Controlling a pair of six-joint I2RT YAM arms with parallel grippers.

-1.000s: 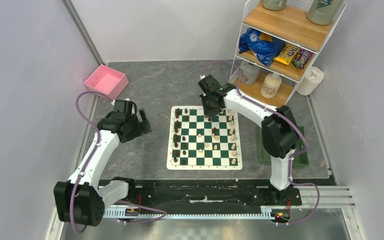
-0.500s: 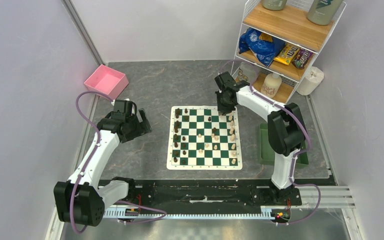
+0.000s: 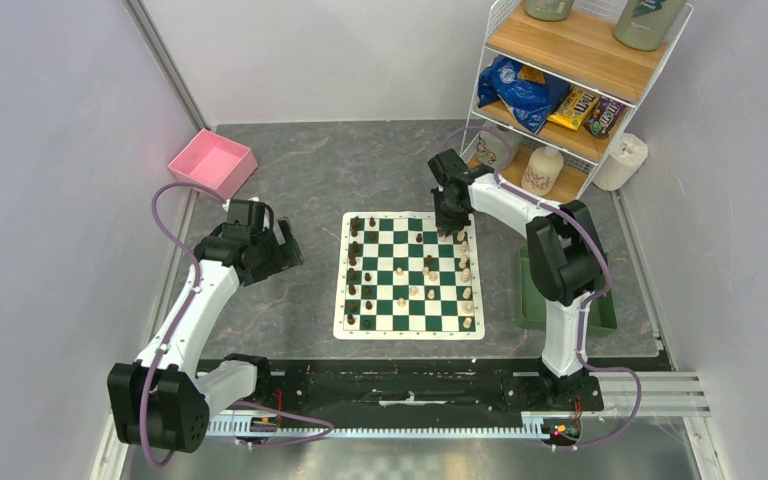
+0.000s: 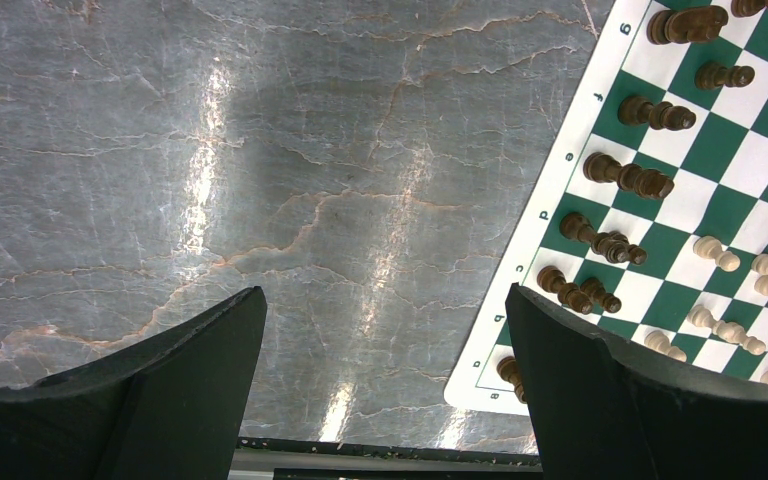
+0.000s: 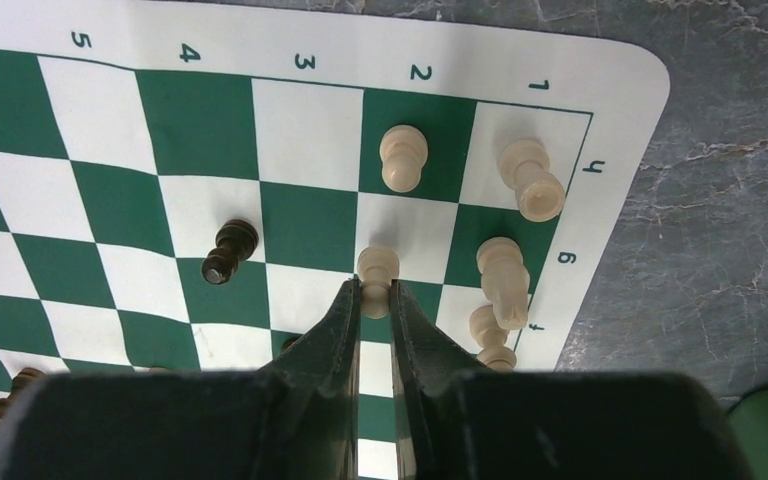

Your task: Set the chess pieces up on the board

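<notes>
grey marbled tabletop, pale lilac walls, wire shelf with wooden boards at far right.

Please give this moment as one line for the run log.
right gripper: shut on pale pawn, far right corner of board | left gripper: open over table | setup: unfinished

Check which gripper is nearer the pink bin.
Left. The left gripper hangs off the board's left edge, not far from the pink bin. The right gripper is across the board at its far right corner, shut on a pale pawn.
</notes>
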